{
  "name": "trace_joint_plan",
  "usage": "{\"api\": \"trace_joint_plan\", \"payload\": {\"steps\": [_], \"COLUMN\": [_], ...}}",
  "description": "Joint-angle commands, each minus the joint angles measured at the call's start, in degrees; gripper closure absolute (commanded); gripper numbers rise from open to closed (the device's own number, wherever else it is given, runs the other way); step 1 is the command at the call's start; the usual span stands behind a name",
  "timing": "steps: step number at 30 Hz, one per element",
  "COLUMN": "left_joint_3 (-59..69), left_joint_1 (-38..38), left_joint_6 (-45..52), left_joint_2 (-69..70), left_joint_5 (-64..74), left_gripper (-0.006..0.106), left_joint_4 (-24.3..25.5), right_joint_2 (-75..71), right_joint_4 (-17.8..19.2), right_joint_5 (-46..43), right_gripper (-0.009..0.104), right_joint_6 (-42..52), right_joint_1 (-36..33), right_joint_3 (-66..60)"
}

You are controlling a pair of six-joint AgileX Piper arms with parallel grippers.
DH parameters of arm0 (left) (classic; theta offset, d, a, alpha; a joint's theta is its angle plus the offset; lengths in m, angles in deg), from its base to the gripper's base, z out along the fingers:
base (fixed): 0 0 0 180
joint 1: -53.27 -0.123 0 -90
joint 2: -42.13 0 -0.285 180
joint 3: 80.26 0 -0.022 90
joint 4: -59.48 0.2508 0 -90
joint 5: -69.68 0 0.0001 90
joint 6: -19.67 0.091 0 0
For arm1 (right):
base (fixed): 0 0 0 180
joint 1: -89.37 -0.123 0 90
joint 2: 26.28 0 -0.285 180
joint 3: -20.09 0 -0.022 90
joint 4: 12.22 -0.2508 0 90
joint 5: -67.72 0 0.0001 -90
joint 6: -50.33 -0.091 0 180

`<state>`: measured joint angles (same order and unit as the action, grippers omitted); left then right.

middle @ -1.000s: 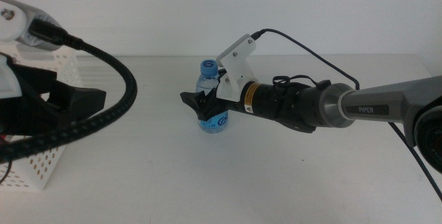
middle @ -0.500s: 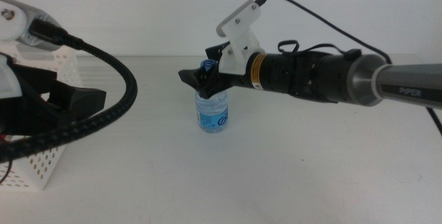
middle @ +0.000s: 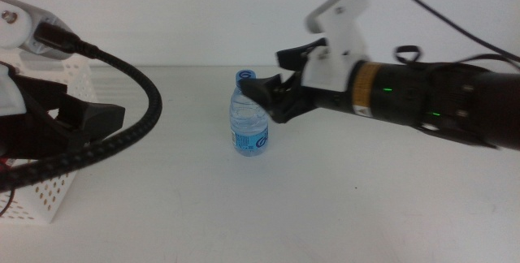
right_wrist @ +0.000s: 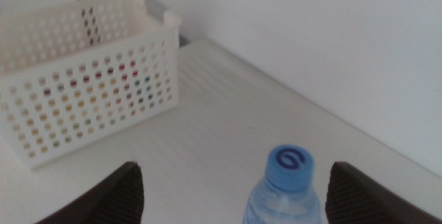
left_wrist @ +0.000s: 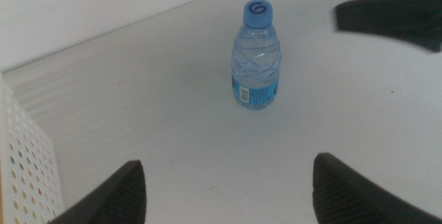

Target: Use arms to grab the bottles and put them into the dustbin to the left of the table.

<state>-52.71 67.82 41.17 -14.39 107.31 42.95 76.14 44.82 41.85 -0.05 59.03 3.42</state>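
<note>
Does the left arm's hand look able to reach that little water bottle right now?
Probably yes. The left hand is open and faces the water bottle, which stands upright with only bare table between them. The right hand hovers beside the cap, so it might crowd things.

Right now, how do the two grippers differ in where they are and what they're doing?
The right gripper hangs in the air beside the water bottle's blue cap, its jaws open and not touching it. The left gripper waits further off, beside the white basket, looking toward the bottle from a distance. Only the right one is at the bottle. Both are open and hold nothing.
</note>
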Motion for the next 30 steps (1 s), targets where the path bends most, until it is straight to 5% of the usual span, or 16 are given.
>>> {"api": "trace_joint_plan", "payload": {"steps": [1, 16, 21, 26, 30], "left_joint_3": [-1.55, -1.55, -1.55, -1.55, -1.55], "left_joint_1": [0.19, 0.19, 0.19, 0.19, 0.19], "left_joint_6": [-0.7, -0.7, -0.7, -0.7, -0.7], "left_joint_2": [0.61, 0.61, 0.61, 0.61, 0.61], "left_joint_5": [-3.99, -3.99, -3.99, -3.99, -3.99], "left_gripper": [0.026, 0.026, 0.026, 0.026, 0.026], "left_joint_4": [-1.39, -1.39, -1.39, -1.39, -1.39], "right_joint_2": [-7.65, -34.06, -41.6, -46.68, -47.69], "right_joint_4": [-6.67, -33.09, -38.56, -49.77, -53.34], "right_joint_5": [-0.98, 19.0, 25.87, 30.77, 33.05], "right_gripper": [0.025, 0.025, 0.025, 0.025, 0.025], "right_joint_6": [2.5, 26.6, 34.42, 45.22, 51.17], "right_joint_1": [0.34, 0.28, -0.16, -2.21, -2.76], "right_joint_3": [-2.52, -18.9, -20.29, -20.29, -20.29]}}
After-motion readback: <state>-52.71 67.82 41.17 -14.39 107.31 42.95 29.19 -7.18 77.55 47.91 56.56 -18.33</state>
